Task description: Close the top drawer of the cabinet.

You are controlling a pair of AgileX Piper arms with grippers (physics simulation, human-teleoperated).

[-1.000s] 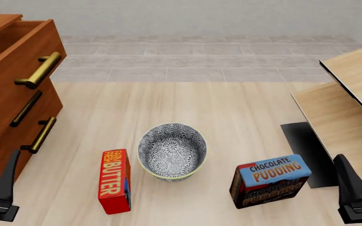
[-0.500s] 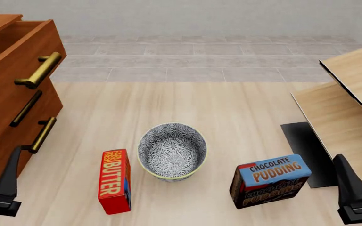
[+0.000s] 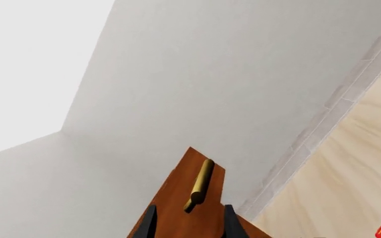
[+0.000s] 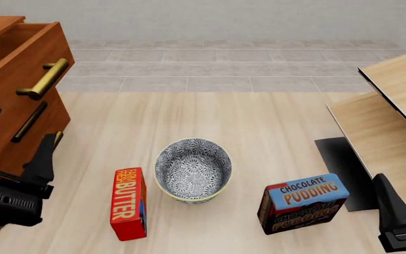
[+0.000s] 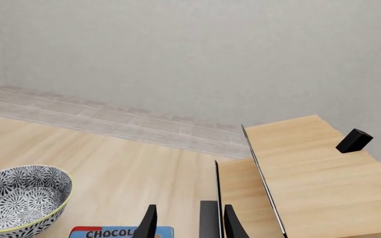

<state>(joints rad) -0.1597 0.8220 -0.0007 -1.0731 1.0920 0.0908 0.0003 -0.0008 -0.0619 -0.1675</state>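
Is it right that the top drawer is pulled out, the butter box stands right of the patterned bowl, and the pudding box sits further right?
Not quite. In the front view the butter box stands left of the bowl, not right. The top drawer is pulled out, and the pudding box sits further right.

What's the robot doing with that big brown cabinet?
The cabinet on the left has its top drawer sticking out, still open. The left gripper is up in front of the cabinet with its jaws spread, holding nothing, below the drawer's brass handle and apart from it. The right gripper sits low at the right, beside the chocolate pudding box. A patterned bowl and a butter box stand on the table, untouched.
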